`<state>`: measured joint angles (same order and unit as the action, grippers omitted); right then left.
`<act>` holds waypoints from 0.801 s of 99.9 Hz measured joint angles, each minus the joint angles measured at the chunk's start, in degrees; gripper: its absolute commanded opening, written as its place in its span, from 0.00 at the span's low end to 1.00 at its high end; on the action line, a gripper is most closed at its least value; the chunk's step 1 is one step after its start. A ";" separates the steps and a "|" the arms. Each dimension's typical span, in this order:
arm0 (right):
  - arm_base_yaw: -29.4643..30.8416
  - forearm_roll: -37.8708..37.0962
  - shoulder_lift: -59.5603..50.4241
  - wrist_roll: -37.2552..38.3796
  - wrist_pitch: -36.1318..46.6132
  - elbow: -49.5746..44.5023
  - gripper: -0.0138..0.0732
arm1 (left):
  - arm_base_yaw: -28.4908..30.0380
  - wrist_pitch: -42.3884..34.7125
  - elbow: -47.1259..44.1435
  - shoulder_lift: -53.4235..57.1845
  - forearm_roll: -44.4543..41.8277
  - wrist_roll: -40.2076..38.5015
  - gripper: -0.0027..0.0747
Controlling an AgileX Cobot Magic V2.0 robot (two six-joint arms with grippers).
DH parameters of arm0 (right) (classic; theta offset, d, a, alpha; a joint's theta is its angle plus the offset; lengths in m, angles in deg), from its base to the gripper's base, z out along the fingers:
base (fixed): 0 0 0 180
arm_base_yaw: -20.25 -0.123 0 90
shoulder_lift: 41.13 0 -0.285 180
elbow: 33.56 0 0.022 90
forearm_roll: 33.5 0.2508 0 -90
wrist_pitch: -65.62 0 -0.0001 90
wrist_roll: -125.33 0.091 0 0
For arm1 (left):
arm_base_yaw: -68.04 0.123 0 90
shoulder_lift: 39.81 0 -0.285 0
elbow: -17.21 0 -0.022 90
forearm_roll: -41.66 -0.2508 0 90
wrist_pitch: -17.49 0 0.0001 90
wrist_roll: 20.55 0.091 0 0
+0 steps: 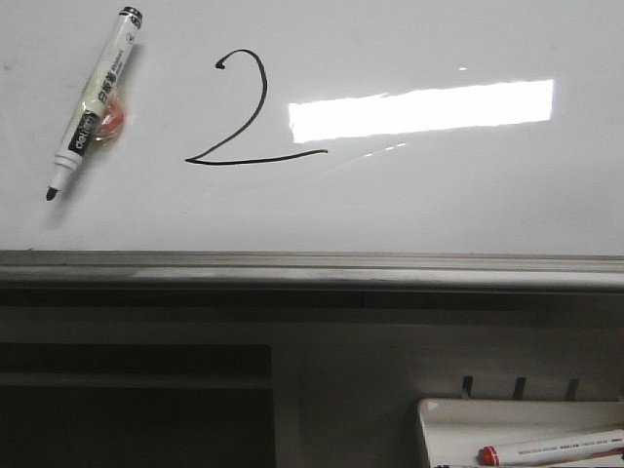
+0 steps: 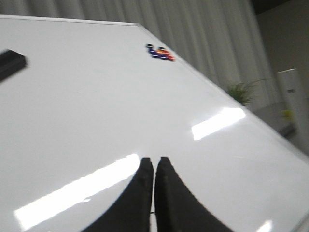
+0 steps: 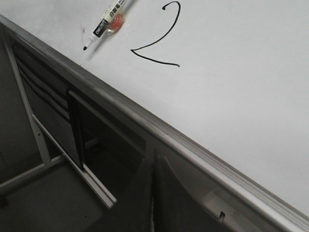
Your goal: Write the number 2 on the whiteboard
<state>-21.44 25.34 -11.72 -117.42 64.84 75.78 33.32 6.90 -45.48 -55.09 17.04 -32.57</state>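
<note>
Finished number 2 (image 3: 161,36) on whiteboard (image 3: 251,87), well beyond right gripper (image 3: 153,166). Marker (image 3: 108,21) set down uncapped beside digit. Left gripper (image 2: 154,166) and right pressed closed, holding nothing.

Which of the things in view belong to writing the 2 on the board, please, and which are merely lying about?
Belongs to the job:
- whiteboard
- number 2, already drawn
- black marker, uncapped, lying beside the digit

Lying about:
- small white tray below the board
- red-capped marker in it
- coloured magnets
</note>
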 measured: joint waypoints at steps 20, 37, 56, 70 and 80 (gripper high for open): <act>0.00 0.00 0.00 0.00 0.00 0.00 0.08 | 5.50 8.70 0.00 0.43 32.22 32.88 0.01; 0.00 0.00 0.00 0.00 0.00 0.00 0.08 | 10.37 7.13 -0.39 0.43 34.86 35.52 0.01; 0.00 0.00 0.00 0.00 0.00 0.00 0.08 | 17.73 -2.82 -4.66 1.42 35.22 34.22 0.01; 0.00 0.00 -0.09 0.00 0.00 0.00 0.08 | 23.89 -3.45 -8.34 4.76 33.36 27.02 0.01; 0.00 0.00 -0.09 0.00 0.00 0.00 0.08 | 27.25 -3.59 -11.26 6.99 31.72 23.26 0.01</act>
<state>-21.44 25.34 -11.80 -117.42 64.84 75.78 60.57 3.32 -56.74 -48.10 48.76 -9.31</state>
